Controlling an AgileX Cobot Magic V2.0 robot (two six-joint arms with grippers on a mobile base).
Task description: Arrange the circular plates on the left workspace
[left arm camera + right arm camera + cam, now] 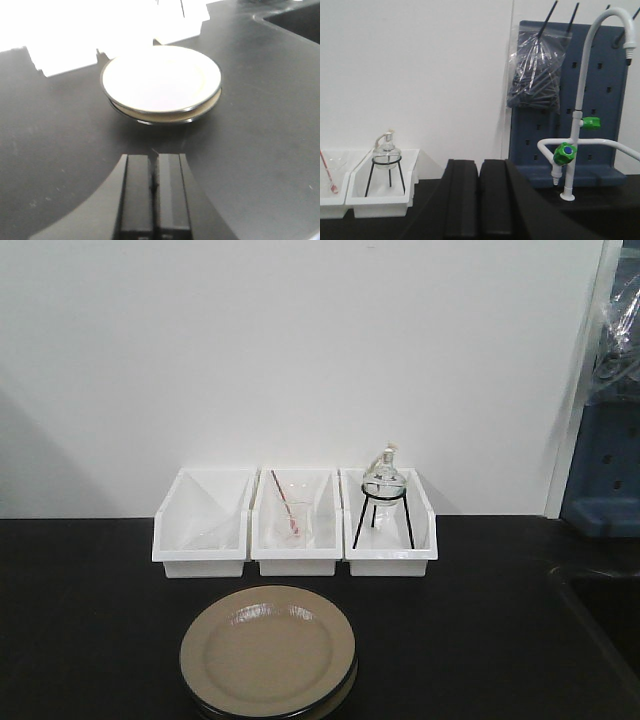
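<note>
Two round beige plates lie stacked, the top plate (267, 648) slightly offset on the lower plate (335, 695), at the front middle of the black countertop (90, 620). In the left wrist view the stack (161, 82) sits just ahead of my left gripper (154, 159), which is shut and empty, apart from the plates. My right gripper (478, 167) is shut and empty, raised and facing the back wall. The plates are out of the right wrist view. Neither gripper shows in the front view.
Three white bins stand in a row behind the plates: a left bin (203, 523) with a clear item, a middle bin (296, 523) with a glass beaker and red-tipped rod, a right bin (388, 525) with a flask on a tripod. A sink basin (600, 615), faucet (580, 107) and blue pegboard (570, 95) lie right.
</note>
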